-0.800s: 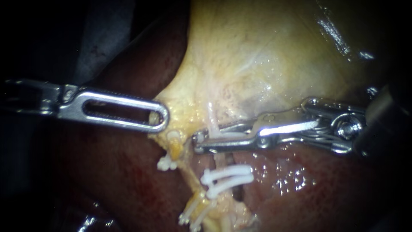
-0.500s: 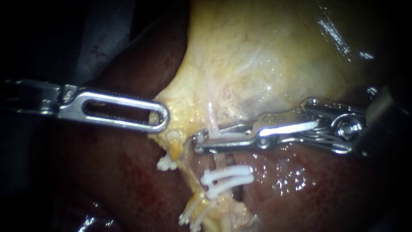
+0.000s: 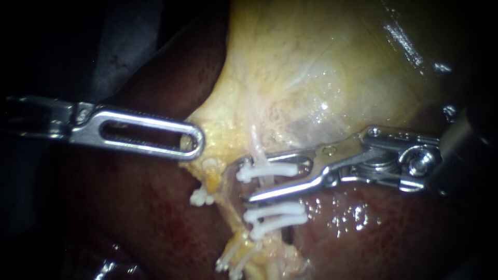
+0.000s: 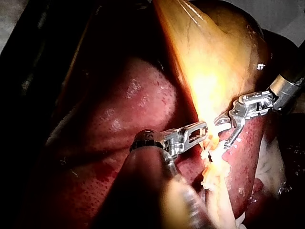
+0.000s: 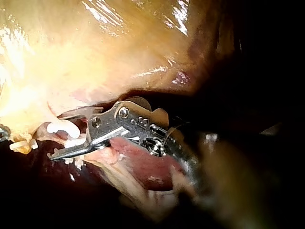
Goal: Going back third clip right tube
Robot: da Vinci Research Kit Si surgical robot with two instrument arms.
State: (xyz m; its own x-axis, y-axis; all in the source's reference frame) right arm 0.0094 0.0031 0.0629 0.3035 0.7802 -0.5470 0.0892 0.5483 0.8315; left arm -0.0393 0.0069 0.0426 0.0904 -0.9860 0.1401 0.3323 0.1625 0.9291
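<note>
Right instrument [image 3: 247, 181] jaws: open, astride the uppermost clip [image 3: 267, 170] on the right tube [image 3: 257, 146]. Withdraw toward frame right without snagging it. Left instrument [image 3: 194, 141] jaws: clamped on gallbladder [image 3: 311, 67].

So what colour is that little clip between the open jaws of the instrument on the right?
White: the clip shows best in the endoscope view.
</note>
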